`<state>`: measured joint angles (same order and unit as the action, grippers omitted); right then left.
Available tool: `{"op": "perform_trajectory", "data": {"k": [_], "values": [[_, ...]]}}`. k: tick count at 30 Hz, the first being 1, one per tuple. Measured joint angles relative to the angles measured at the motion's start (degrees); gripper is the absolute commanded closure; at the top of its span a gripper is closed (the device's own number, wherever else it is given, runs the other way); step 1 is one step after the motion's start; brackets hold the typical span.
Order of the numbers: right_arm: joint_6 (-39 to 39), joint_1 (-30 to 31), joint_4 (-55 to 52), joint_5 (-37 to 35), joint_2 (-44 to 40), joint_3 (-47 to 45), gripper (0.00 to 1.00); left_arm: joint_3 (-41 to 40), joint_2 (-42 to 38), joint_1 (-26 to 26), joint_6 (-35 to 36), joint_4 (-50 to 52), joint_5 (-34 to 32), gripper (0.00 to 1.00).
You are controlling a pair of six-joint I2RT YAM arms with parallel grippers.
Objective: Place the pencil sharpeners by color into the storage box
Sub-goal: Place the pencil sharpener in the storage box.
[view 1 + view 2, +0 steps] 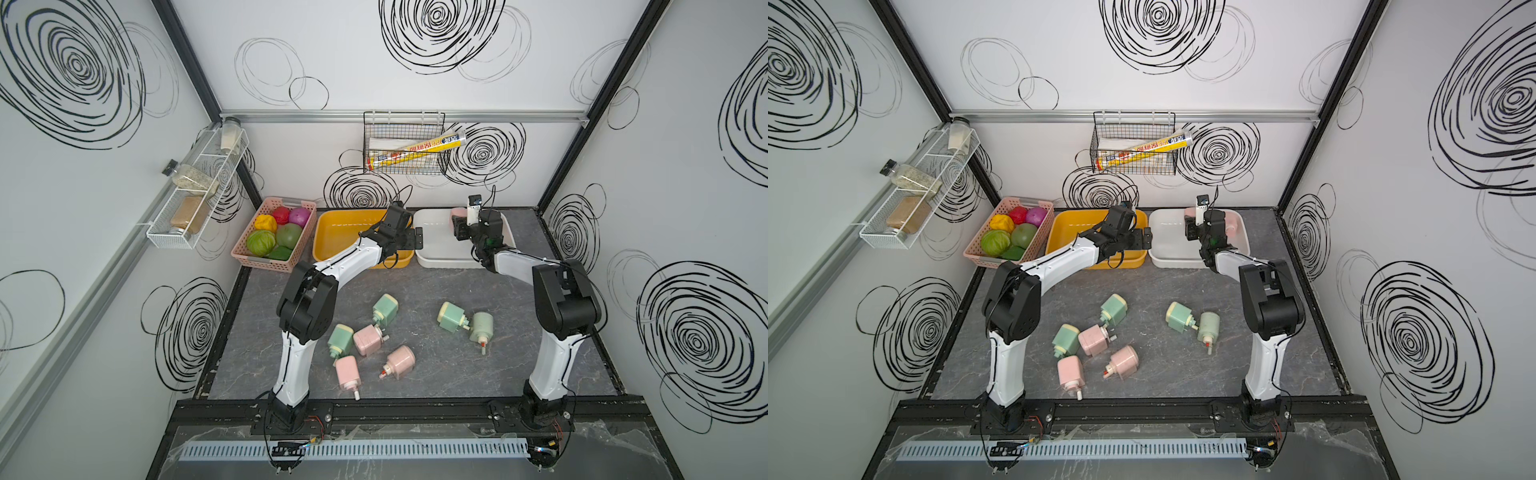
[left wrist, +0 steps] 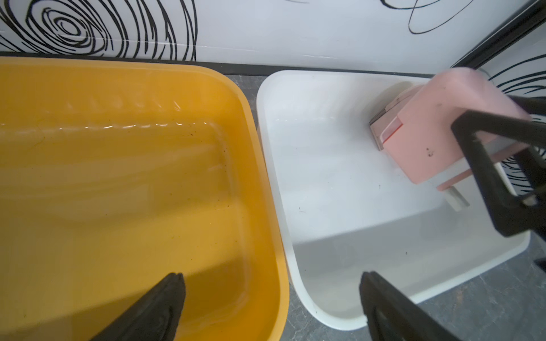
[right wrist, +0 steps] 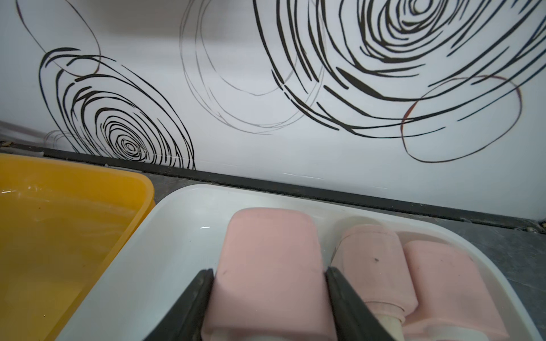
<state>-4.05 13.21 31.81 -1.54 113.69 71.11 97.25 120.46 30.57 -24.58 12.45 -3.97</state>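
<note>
Right gripper (image 3: 267, 271): mine, about half closed, both black fingers pressed on the flanks of a pale pink boxy plastic pencil sharpener (image 3: 267, 236). I have it held.
Where it is: inside the rim of the white plastic tub (image 3: 165, 233), toward the back wall. I cannot tell whether it rests on the tub floor.
Long axis: it runs along my fingers, with the rounded closed end toward the back wall and the cream crank end (image 2: 456, 200) back toward my wrist.
Neighbours: two more pink sharpeners (image 3: 381, 265) lie in the same tub, just beside the held one on my right and close to that finger.
Left gripper (image 2: 271, 276): spread wide and holding nothing, it hangs over the edge of the yellow plastic tub (image 2: 118, 88) next to the white one. I see no sharpener in the yellow tub.
On the grey marbled tabletop (image 1: 457, 374): four mint green sharpeners (image 1: 385, 309) and three pink ones (image 1: 368, 338), well apart from both tubs.
Step in hand: the release, I judge. Bare tub floor lies to my left, so my fingers should part without drifting right into the neighbours.
Nearer arm afterwards: the left arm is nearer the mixed cluster, and the pair of green ones (image 1: 452, 316) is nearer my right.
</note>
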Motion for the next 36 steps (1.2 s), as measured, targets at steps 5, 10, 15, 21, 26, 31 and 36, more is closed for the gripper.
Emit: {"op": "perform_trajectory", "data": {"k": [5,10,15,21,26,31,36], "values": [[-1.81,0.35,0.35,-4.09,5.42,3.43,1.00,3.82,3.91,-0.07,0.17,1.25,0.44,0.01],[-2.86,0.39,0.35,-5.42,8.20,4.94,1.00,6.12,5.75,-0.33,0.15,2.38,0.98,0.01],[-4.50,0.87,1.27,-6.71,9.07,5.66,1.00,8.17,7.56,-0.42,0.15,3.34,0.94,0.01],[-3.39,1.22,1.86,-7.43,10.97,7.26,1.00,9.62,9.84,-0.52,0.15,4.72,0.94,0.01],[-2.45,0.98,1.77,-6.16,11.89,8.07,1.00,10.14,10.80,-0.66,0.13,5.53,0.96,0.01],[-1.90,0.48,0.81,-6.36,11.98,9.27,0.98,11.69,12.37,-0.81,-0.52,6.21,1.14,0.01],[-2.36,-0.46,-1.90,-6.10,12.55,12.22,0.91,13.29,13.84,-1.07,-1.20,7.30,1.42,0.01]]}}
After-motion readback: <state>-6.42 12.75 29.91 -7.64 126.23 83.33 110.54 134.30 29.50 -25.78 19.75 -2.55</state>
